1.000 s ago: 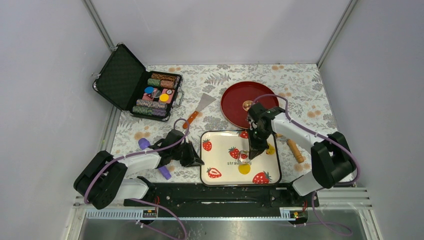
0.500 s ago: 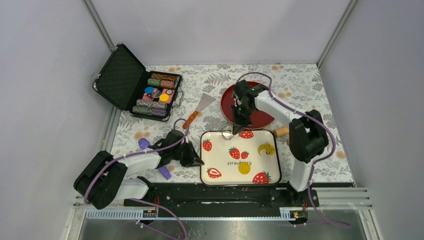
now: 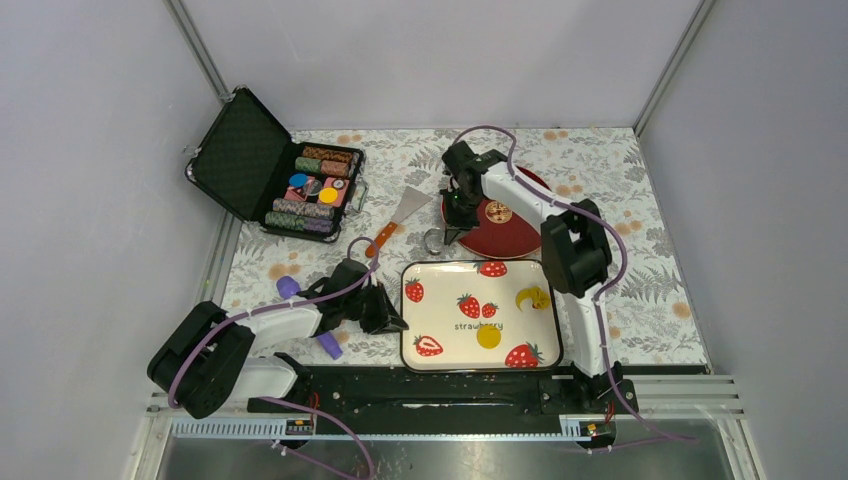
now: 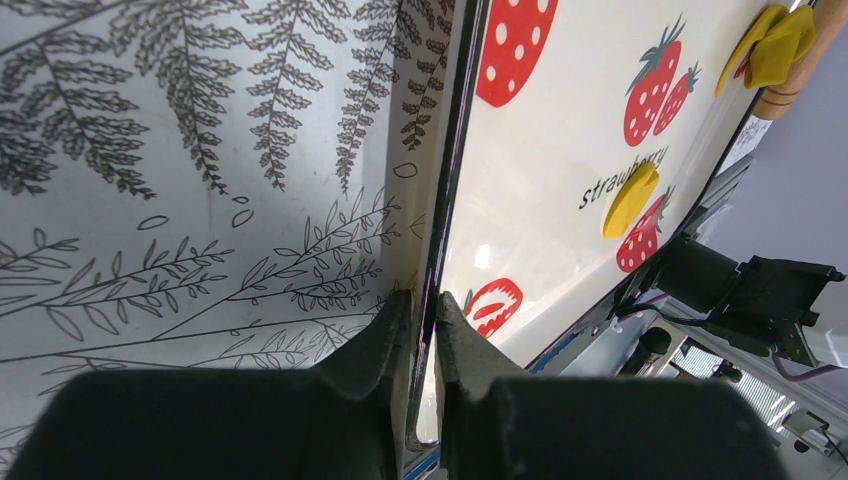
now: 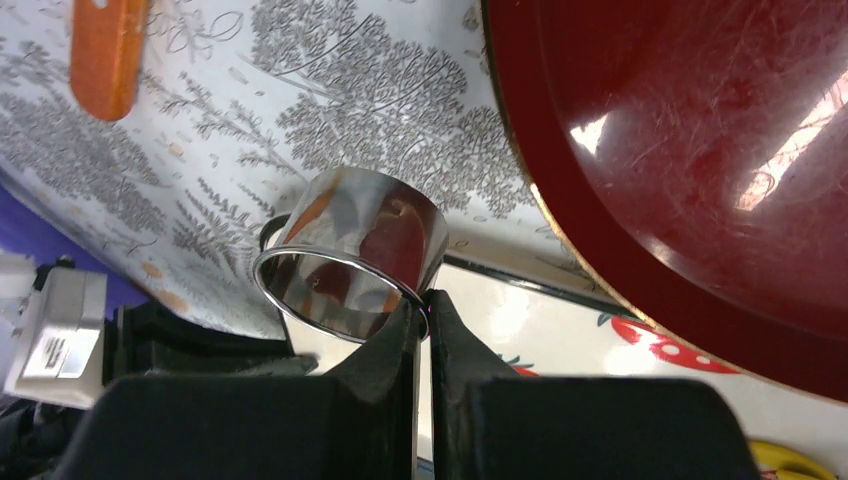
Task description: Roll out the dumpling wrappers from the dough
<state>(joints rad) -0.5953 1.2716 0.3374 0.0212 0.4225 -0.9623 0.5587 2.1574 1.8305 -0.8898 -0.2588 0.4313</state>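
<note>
The right gripper (image 5: 420, 305) hangs just beyond the tray's (image 3: 440, 300) far-left corner. It is clenched on the thin wall of a shiny metal ring (image 5: 350, 255), which juts out to one side of the fingers. The left gripper (image 4: 422, 305) is nipped onto the tray's left rim, low by the near corner. On the tray, the dough (image 3: 532, 297) lies as a crescent near the right edge. One round wrapper (image 3: 488, 337) sits around the middle, toward the near edge. Both lie well apart from the ring.

What worries me is that pinch. Only a sliver of smooth steel sits between the pads, with the ring's weight off to the side. I'd guess a quick swing could make it twist or slide out and drop on the table (image 3: 600, 160). The red plate (image 5: 700, 150) beyond the tray is just beside the ring, and the spatula (image 3: 395, 220) lies near on the other side, so a low pass could clip either. If the ring is set down on the tray crooked, it may cut a lopsided wrapper or drag the soft dough. And if the left arm tugs, the tray shifts and the aim goes with it.
</note>
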